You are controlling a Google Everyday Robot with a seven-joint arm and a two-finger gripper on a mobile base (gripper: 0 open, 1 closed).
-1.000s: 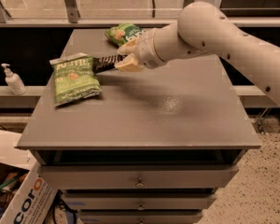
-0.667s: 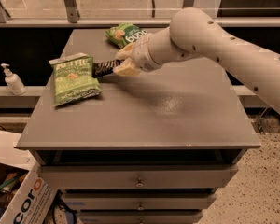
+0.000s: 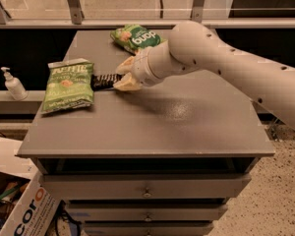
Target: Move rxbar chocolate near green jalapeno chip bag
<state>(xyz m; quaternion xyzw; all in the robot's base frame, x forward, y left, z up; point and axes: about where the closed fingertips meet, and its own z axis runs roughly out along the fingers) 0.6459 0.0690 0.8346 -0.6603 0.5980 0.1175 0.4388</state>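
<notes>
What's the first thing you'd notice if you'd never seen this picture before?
The big white robot arm reaching in from the right over the grey table catches the eye first, with its gripper at the right end of a small dark wrapped bar. Just left of the bar lies a flat light-green chip bag near the table's left edge. A darker green puffy bag sits at the far edge.
</notes>
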